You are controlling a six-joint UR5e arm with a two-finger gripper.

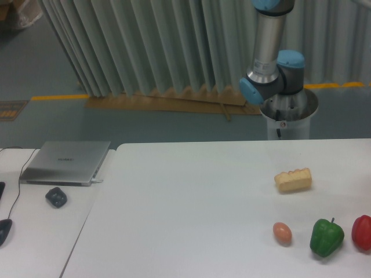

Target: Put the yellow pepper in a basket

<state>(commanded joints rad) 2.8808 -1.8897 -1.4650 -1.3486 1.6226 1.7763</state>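
While only my arm's base joints show behind the table, my gripper and the yellow pepper sit outside the view. Its grip I cannot judge. Bread, egg, green pepper and red pepper lie on the table

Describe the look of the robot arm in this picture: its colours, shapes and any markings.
The arm is a silver-grey metal tube with light-blue caps on rounded grey joints. Its round silver base carries a small white sticker with red print, and a thin dark cable hangs below. The gripper is out of view.
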